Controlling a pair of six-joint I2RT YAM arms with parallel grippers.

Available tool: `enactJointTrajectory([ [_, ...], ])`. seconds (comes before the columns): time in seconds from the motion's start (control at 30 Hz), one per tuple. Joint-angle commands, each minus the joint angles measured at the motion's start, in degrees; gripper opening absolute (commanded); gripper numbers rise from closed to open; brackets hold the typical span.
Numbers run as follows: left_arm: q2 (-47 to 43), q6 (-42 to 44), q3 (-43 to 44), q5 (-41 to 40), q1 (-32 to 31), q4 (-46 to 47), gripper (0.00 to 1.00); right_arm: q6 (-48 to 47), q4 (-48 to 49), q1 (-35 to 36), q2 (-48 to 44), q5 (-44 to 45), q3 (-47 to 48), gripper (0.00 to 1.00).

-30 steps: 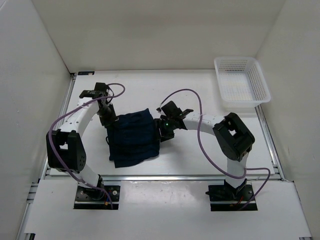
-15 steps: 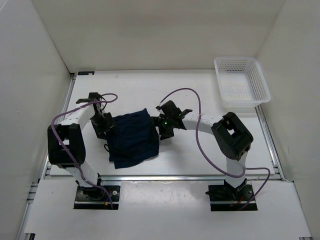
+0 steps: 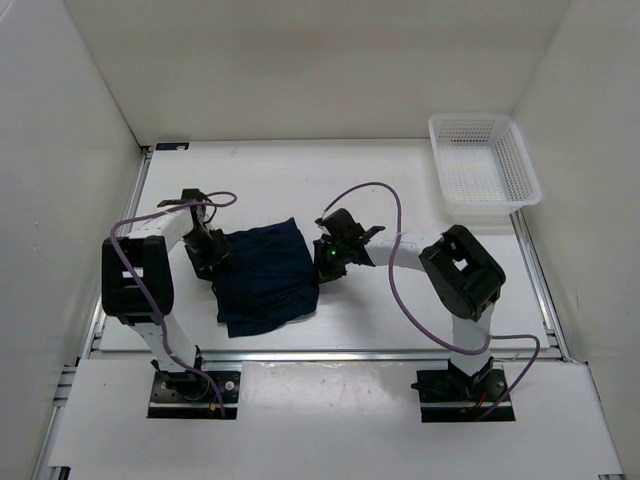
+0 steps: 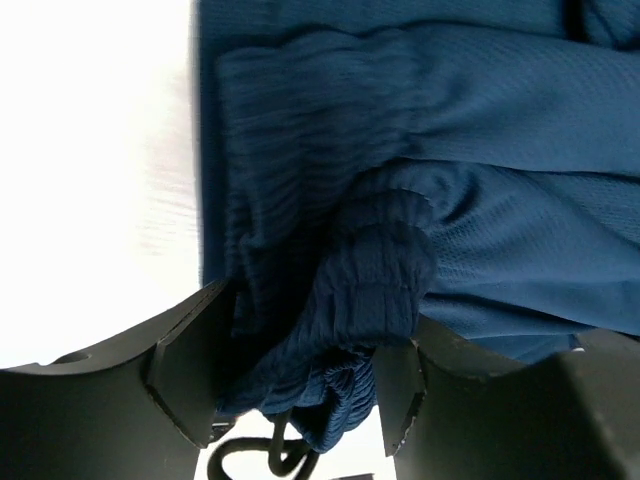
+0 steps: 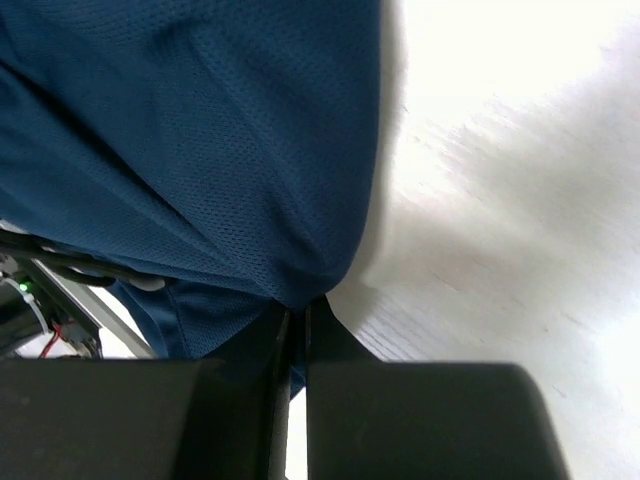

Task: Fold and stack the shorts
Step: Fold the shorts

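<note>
While left hand (image 4: 303,395) gapes, right hand (image 5: 297,322) pinches the shorts (image 3: 265,275) (navy).

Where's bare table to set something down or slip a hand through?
Free: the far strip of table between the back wall and the shorts; the patch between the right arm and the basket; the near strip between shorts and arm bases. Crowded: mid-table, where the left tool and right tool flank the shorts.

Matt mesh-knit cloth shorts (image 4: 500,130); white plastic basket (image 3: 478,120)
</note>
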Motion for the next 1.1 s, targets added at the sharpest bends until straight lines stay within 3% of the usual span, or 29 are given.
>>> enactJointTrajectory([
  [0.0,0.33,0.07,0.81,-1.74,-3.55,1.86,0.65,1.03,0.56,-1.09,-4.28,4.04,-4.64,0.00],
  [0.23,1.39,-2.99,5.37,1.07,-12.25,2.39,0.65,1.03,-4.79,-4.43,-14.92,13.79,-12.45,0.00],
  [0.43,7.89,-4.32,13.19,2.12,-20.70,2.39,0.65,1.03,-7.35,-9.79,-23.19,17.66,-18.88,0.00],
  [0.47,8.51,-4.32,14.07,2.13,-21.22,1.87,0.67,1.03,-8.31,-9.80,-24.07,18.28,-18.88,0.06],
  [0.5,9.21,-4.32,15.04,2.13,-21.92,1.34,0.67,0.16,-9.01,-10.49,-25.90,18.89,-18.88,0.44],
  [0.53,9.22,-3.71,17.05,1.34,-21.93,0.55,0.72,-0.37,-10.93,-10.50,-27.14,20.73,-18.88,0.67],
  [0.6,7.21,-3.01,18.90,-1.99,-21.93,-2.17,0.79,-1.08,-13.75,-10.50,-31.00,23.54,-17.66,1.00],
  [0.63,6.32,-2.22,21.35,-3.48,-21.93,-3.49,0.85,-1.69,-17.25,-10.50,-32.41,25.30,-15.91,1.00],
  [0.67,5.27,-1.69,22.77,-5.85,-21.93,-4.89,1.00,-1.70,-19.11,-10.50,-35.38,29.49,-14.94,1.00],
  [0.9,-9.12,1.83,34.20,-9.83,-17.29,-13.95,1.00,-4.07,-32.99,-14.27,-49.99,43.32,-8.52,1.00],
  [1.07,-23.98,3.67,29.74,-9.83,-14.64,-10.29,1.00,-5.48,-39.24,-17.00,-57.29,50.53,-6.67,1.00],
])
